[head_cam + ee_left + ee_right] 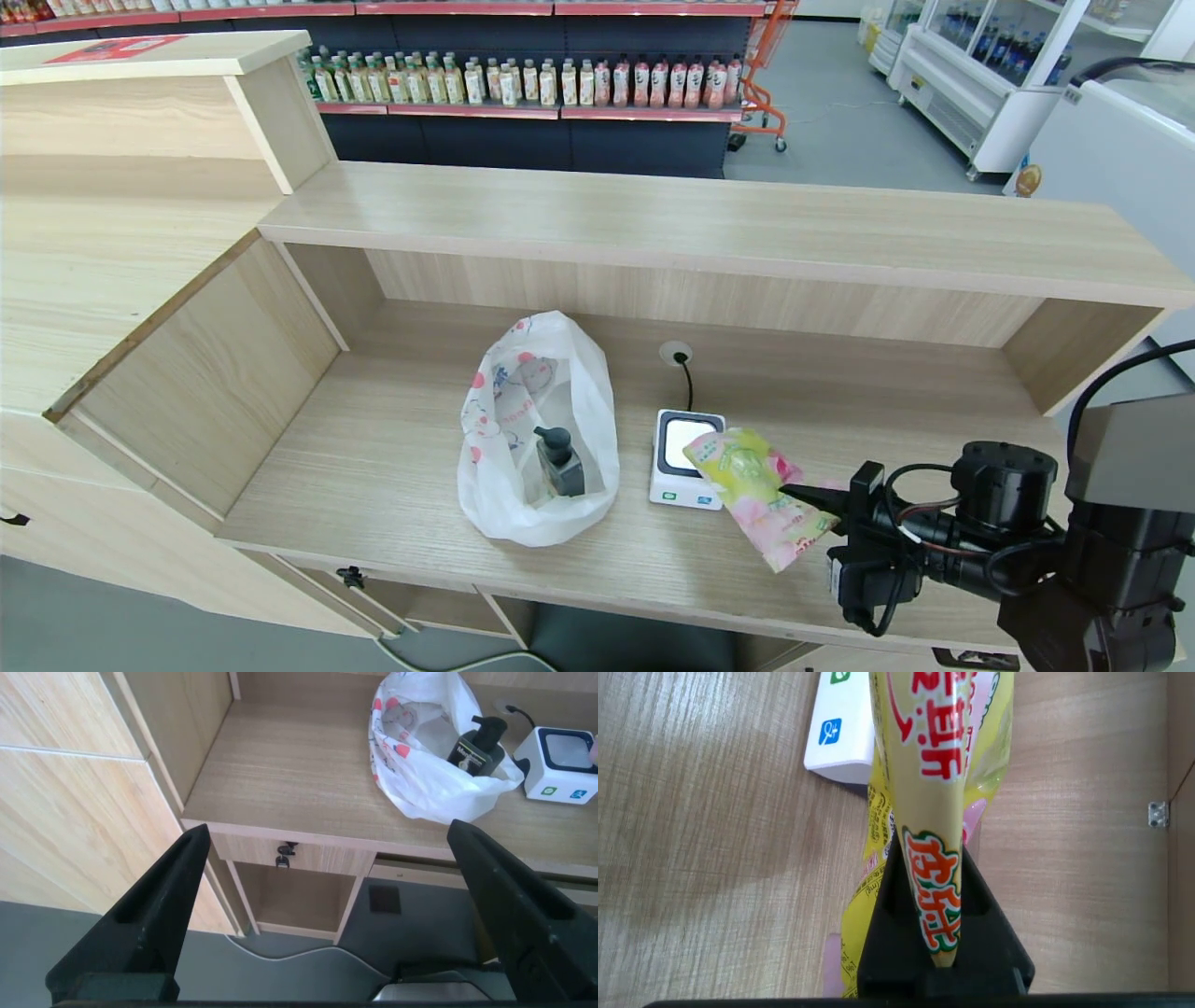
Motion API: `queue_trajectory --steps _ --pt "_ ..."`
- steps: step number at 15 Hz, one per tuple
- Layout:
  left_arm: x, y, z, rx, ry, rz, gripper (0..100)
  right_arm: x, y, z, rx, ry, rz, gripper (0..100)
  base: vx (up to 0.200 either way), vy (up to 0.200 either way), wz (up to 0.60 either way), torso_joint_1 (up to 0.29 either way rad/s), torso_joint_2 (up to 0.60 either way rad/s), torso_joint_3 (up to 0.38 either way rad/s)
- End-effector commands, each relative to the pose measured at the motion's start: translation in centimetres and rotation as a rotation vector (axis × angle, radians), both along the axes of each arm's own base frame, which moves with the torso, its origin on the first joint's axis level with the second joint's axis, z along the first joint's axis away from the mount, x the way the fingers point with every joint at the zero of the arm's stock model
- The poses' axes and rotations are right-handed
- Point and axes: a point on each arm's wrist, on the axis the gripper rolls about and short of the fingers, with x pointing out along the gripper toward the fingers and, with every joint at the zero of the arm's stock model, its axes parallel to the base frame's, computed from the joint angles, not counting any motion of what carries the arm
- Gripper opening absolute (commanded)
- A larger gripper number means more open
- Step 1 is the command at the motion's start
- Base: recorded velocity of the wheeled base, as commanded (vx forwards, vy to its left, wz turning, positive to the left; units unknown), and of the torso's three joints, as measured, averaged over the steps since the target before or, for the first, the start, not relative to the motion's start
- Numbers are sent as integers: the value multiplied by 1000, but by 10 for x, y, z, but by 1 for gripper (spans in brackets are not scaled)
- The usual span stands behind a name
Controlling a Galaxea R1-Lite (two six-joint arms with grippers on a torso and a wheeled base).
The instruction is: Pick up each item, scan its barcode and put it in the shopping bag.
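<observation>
Over counter, right tool holds snack pouch lengthwise toward scanner.

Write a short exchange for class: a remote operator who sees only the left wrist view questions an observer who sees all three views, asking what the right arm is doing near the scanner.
Operator: I see the shopping bag and the scanner. Is the right gripper holding anything?
Observer: Yes. The right gripper is shut on one end of a yellow and pink snack packet.
Operator: Where is that packet relative to the scanner?
Observer: In the head view its free end overlaps the scanner's right edge, on the side away from the bag. I cannot tell whether it touches the scanner.
</observation>
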Motion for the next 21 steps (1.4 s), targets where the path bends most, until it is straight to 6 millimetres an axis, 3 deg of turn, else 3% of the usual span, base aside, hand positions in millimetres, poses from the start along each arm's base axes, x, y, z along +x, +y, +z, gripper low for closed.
queue_trajectory --steps 1,9,13,14,15,17,18,19,21 --pt "0 0 0 -1 -1 0 100 -1 0 2 -7 -14 -1 0 0 0 0 0 0 0" --pt "0 0 0 -1 -1 0 100 8 -3 2 -17 -46 -3 0 0 0 0 0 0 0" --pt "0 0 0 -1 -1 0 100 10 -1 23 23 -107 -4 0 0 0 0 0 0 0" --pt "0 0 0 -1 1 0 100 6 -3 45 83 -108 -35 0 0 0 0 0 0 0" --pt "0 0 0 -1 -1 0 100 7 -2 95 213 -78 -111 0 0 0 0 0 0 0" --pt "0 0 0 -1 1 0 100 -9 -1 168 480 113 -302 0 0 0 0 0 0 0" --pt "0 0 0 -1 -1 0 100 -22 -3 183 631 271 -403 0 0 0 0 0 0 0" --pt "0 0 0 -1 1 0 100 -36 -5 184 773 438 -483 0 0 0 0 0 0 0" --pt "0 0 0 -1 -1 0 100 -64 -11 169 962 640 -631 0 0 0 0 0 0 0"
